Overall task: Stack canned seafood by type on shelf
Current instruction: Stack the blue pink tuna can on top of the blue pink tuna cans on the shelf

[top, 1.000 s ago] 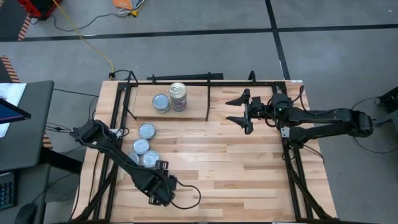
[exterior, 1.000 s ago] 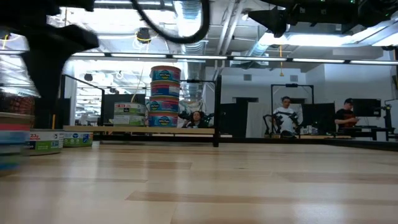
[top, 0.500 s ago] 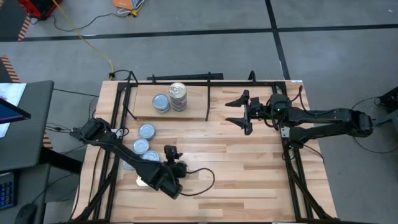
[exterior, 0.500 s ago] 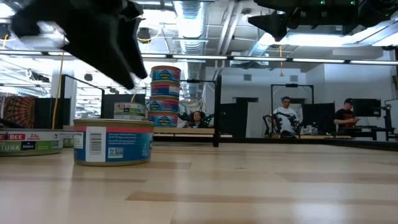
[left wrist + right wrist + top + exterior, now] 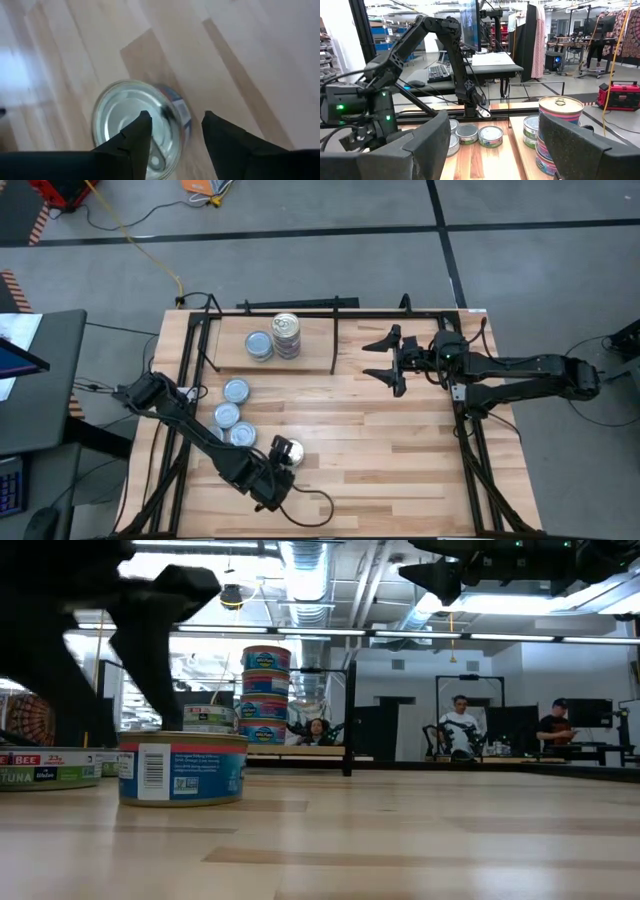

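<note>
Tin (image 5: 137,125) with a shiny pull-tab top sits alone on the butcher-block table (image 5: 400,460), nearest the front edge, directly beneath the left gripper (image 5: 275,475). In the left wrist view its two dark fingers (image 5: 132,142) stand apart over the lid, one tip above the tin's middle, the other past its rim, nothing gripped. To take it cleanly the gripper should, I judge, shift sideways until the fingers straddle the rim on both sides, drop low, then close squarely so the flat tin does not skid or tip.

Just beyond lie four bluish-topped tins (image 5: 232,415) close together by the left arm. Farther back, on the shelf (image 5: 310,352), a tall stack of tins (image 5: 287,336) stands just beside a lower blue-topped pile (image 5: 259,345), left of the divider rod (image 5: 334,345). The right gripper (image 5: 385,360) hovers past the shelf's right end, fingers spread wide and empty.
</note>
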You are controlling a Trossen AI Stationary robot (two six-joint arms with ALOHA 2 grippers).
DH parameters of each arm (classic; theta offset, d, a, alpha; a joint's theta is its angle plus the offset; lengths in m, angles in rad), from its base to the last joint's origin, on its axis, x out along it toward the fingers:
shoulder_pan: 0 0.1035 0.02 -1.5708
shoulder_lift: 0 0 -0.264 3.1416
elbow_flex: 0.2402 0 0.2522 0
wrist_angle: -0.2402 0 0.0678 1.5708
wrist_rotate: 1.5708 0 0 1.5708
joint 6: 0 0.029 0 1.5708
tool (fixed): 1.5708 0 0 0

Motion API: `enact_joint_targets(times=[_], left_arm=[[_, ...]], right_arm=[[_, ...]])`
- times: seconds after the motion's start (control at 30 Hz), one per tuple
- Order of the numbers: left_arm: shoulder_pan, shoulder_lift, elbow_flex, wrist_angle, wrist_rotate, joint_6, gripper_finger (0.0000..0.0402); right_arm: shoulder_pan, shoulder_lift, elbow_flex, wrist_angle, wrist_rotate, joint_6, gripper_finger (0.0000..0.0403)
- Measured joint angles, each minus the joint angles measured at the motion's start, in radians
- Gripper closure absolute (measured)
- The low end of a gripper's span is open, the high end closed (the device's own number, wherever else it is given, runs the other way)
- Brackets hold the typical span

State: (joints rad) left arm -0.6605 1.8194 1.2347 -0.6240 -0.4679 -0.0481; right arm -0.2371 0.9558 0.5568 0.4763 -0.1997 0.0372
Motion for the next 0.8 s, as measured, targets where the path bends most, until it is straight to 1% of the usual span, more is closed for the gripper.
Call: enact_joint_targets(times=[0.13,0.2,0.3,0.37,0.43,0.53,0.67,0.8], left_arm=[[-0.001,0.0,-0.057,0.038,-0.022,0.082,0.0259],[0.0,0.0,-0.08,0.058,-0.072,0.142,0.0277],[0.016,0.0,-0.122,0.109,-0.175,0.232,0.0312],[0.041,0.0,-0.14,0.138,-0.211,0.275,0.0337],[0.072,0.0,-0.16,0.173,-0.219,0.287,0.0362],[0.114,-0.003,-0.18,0.199,-0.207,0.254,0.0392],[0.148,-0.005,-0.185,0.224,-0.156,0.193,0.0397],[0.148,-0.005,-0.185,0.223,-0.135,0.135,0.0399]], right_arm=[[0.0,0.0,0.0,0.002,0.0,0.0,0.0072],[0.0,0.0,0.0,0.004,0.0,0.0,0.0072],[0.0,0.0,0.0,0.003,0.0,0.0,0.0072],[0.0,0.0,0.0,0.003,0.0,0.0,0.0072],[0.0,0.0,0.0,0.003,0.0,0.0,0.0072],[0.0,0.0,0.0,0.003,0.0,0.0,0.0072],[0.0,0.0,0.0,-0.001,0.0,0.0,0.0072],[0.0,0.0,0.0,-0.001,0.0,0.0,0.0072]])
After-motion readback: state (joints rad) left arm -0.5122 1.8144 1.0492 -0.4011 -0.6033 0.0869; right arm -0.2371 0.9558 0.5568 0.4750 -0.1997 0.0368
